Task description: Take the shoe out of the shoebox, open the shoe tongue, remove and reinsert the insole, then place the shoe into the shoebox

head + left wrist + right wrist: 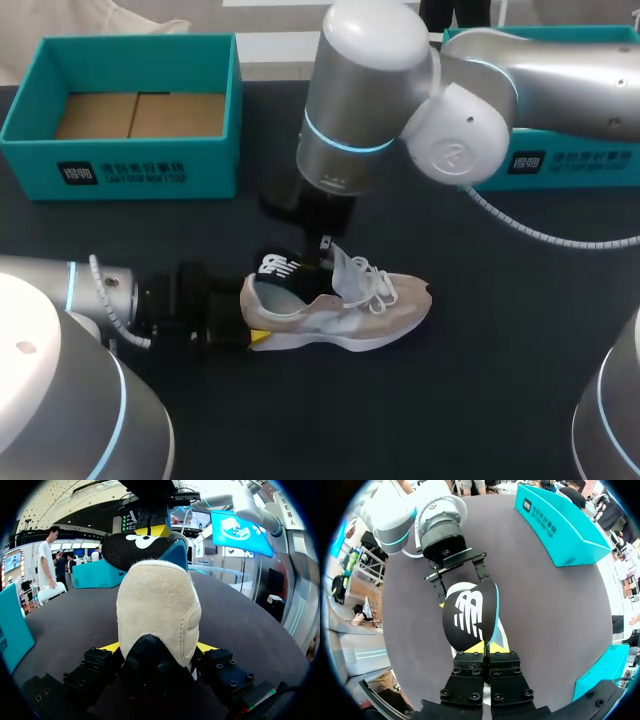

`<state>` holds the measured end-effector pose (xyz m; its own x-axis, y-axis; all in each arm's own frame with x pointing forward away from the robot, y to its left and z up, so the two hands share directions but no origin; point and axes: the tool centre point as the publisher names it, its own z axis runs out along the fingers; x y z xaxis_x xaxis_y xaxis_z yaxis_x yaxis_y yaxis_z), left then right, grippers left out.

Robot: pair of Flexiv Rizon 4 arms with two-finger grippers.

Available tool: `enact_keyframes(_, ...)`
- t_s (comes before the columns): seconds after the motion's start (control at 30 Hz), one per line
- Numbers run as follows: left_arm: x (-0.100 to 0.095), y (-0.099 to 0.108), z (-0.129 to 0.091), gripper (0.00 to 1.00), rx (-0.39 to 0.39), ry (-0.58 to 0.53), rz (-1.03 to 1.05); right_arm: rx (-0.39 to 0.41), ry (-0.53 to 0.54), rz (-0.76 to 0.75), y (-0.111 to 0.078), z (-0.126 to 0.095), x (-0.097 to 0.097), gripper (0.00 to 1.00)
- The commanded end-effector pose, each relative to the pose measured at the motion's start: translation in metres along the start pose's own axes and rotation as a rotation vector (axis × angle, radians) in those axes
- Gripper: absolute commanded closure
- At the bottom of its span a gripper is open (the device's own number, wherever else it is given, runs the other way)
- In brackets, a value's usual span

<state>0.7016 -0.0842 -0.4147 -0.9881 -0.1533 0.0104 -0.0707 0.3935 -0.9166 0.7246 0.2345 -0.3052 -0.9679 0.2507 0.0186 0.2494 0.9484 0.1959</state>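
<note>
A beige and white shoe (350, 315) stands on the dark table, heel toward my left arm. My left gripper (258, 335) is closed on its heel; in the left wrist view the yellow fingertips (111, 647) press both sides of the heel (157, 610). A black insole (283, 278) with a white logo rises out of the shoe's opening. My right gripper (325, 262) comes down from above and is shut on the insole's upper edge. In the right wrist view the insole (470, 615) hangs from the right gripper (485, 648), with the left gripper (460, 577) beyond it.
An open teal shoebox (120, 160) with a cardboard floor stands at the back left. A second teal box (570, 165) sits at the back right, partly behind my right arm. A white cable loops from that arm over the table.
</note>
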Motion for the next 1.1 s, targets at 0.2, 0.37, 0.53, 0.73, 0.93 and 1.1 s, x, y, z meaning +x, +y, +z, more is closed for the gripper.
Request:
enact_keyframes(0.2, 0.000, 0.002, 0.001, 1.00, -0.003, -0.001, 0.000, 0.023, 0.007, -0.004, -0.005, -0.009, -0.001, 1.00)
enact_keyframes(0.37, 0.000, 0.002, 0.001, 1.00, -0.003, -0.001, 0.000, 0.002, 0.034, -0.015, -0.002, -0.009, -0.003, 1.00)
enact_keyframes(0.53, 0.000, 0.002, 0.001, 1.00, -0.003, -0.001, 0.000, -0.047, 0.068, -0.041, 0.014, -0.008, -0.002, 1.00)
enact_keyframes(0.73, 0.000, 0.002, 0.001, 1.00, -0.003, -0.001, 0.000, -0.102, 0.095, -0.070, 0.030, -0.002, 0.000, 1.00)
enact_keyframes(0.93, 0.000, 0.002, 0.001, 1.00, -0.003, -0.001, 0.000, -0.120, 0.132, -0.086, 0.043, 0.007, 0.001, 1.00)
enact_keyframes(1.1, 0.000, 0.002, 0.001, 1.00, -0.003, -0.001, 0.000, -0.136, 0.146, -0.088, 0.050, 0.010, 0.001, 1.00)
